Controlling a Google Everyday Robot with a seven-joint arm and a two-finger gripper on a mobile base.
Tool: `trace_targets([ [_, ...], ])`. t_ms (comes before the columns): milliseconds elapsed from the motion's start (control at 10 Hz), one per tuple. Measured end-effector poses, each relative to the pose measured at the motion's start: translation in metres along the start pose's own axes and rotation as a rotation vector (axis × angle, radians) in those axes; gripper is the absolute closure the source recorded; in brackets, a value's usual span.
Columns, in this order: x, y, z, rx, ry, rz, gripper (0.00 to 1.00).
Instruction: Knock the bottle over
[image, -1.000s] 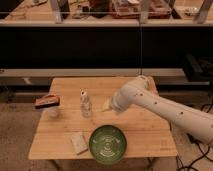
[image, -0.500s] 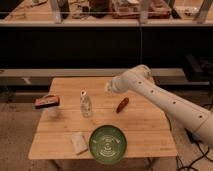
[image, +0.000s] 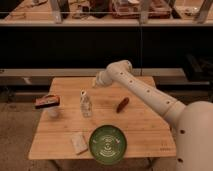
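Note:
The small clear bottle (image: 86, 104) with a white cap stands upright on the wooden table (image: 145, 131), left of centre. My gripper (image: 97, 81) is at the end of the white arm (image: 140, 90). It hangs above the table's far part, just up and to the right of the bottle's cap, apart from it.
A short white cup (image: 52, 111) topped by an orange-brown item (image: 47, 101) stands at the left. A green plate (image: 108, 144) sits at the front, with a pale packet (image: 78, 142) to its left. A brown oblong item (image: 122, 104) lies right of the bottle. Dark shelving runs behind the table.
The arm has pulled back towards the table's far edge, uncovering the brown oblong item. The bottle stays upright in the same spot.

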Motion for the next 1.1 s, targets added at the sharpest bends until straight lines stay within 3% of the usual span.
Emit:
trace_targets([
  [200,-0.012,-0.020,0.027,0.092,-0.087,-0.033,1.00],
  [500,-0.043,-0.034,0.026,0.210,-0.190,-0.097,1.00],
  [600,-0.069,-0.041,0.011,0.273,-0.241,-0.154,1.00],
  [800,-0.116,-0.049,-0.018,0.353,-0.305,-0.243,1.00],
  [900,-0.158,-0.051,-0.049,0.406,-0.344,-0.325,1.00],
  [1100,-0.206,-0.046,-0.085,0.435,-0.369,-0.423,1.00],
])
